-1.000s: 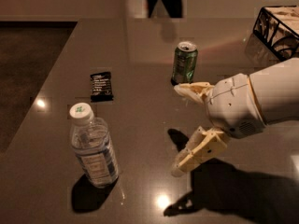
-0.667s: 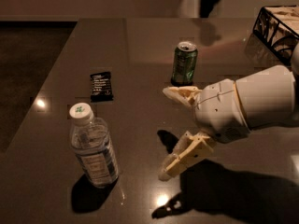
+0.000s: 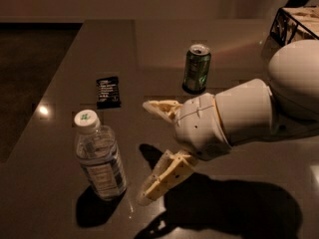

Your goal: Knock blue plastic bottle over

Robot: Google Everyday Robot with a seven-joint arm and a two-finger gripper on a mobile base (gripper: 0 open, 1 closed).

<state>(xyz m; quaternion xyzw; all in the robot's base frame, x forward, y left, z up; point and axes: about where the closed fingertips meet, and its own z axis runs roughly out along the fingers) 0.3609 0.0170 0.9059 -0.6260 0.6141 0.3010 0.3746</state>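
The blue plastic bottle point(image 3: 98, 159) stands upright at the near left of the table, clear and ribbed, with a white cap bearing a green mark. My gripper point(image 3: 149, 151) is just to its right, low over the table, with its two cream fingers spread wide apart and empty. The near fingertip point(image 3: 145, 195) is a short gap from the bottle's base; the far fingertip point(image 3: 149, 105) points left above the bottle's height line. The gripper does not touch the bottle.
A green drink can point(image 3: 196, 68) stands behind the gripper. A small black packet point(image 3: 107, 91) lies flat behind the bottle. A wire-framed box point(image 3: 298, 26) sits at the far right. The table's left edge point(image 3: 55, 83) runs diagonally beside dark floor.
My gripper has moved left toward the bottle, fingers still spread. The bottle, can and packet have not moved.
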